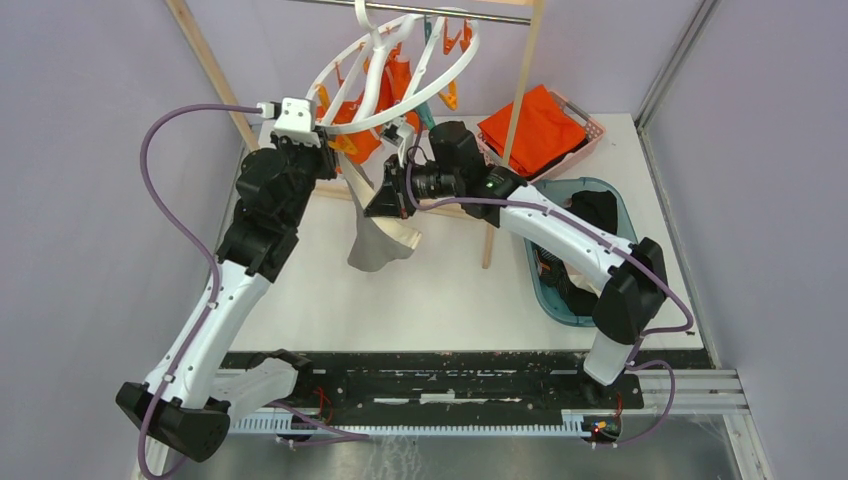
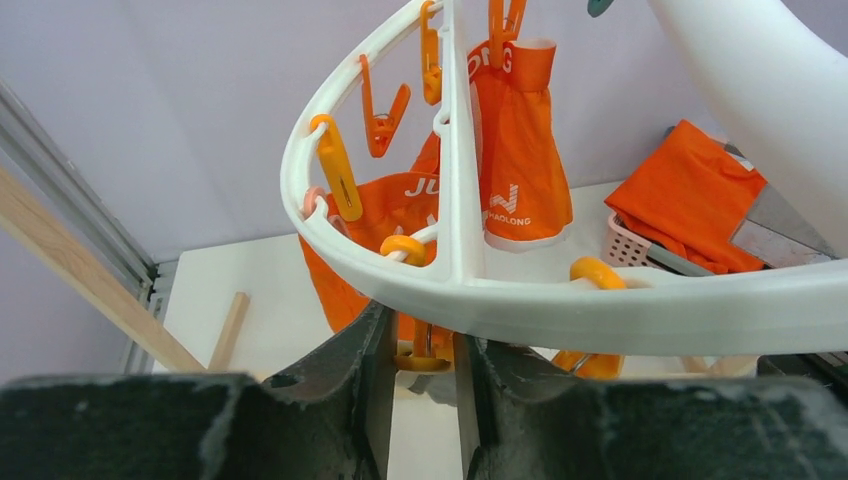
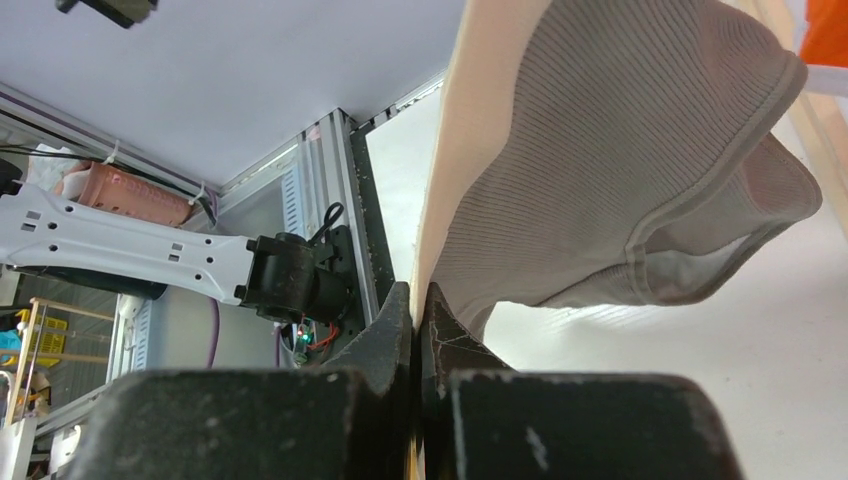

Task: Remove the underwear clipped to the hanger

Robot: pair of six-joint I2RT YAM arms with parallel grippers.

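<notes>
The white ring hanger hangs by its hook from the bar, with orange pegs dangling from it. Bright orange underwear stays clipped under its spokes. My left gripper sits just beneath the ring's near rim, its fingers partly open. Beige-grey underwear hangs down from that side of the ring. My right gripper is shut on the edge of this ribbed garment. A black garment lies in the teal tub.
A wooden-post frame with a metal bar carries the hanger. A pink basket at the back right holds a folded orange cloth. The teal tub stands at the right, partly under my right arm.
</notes>
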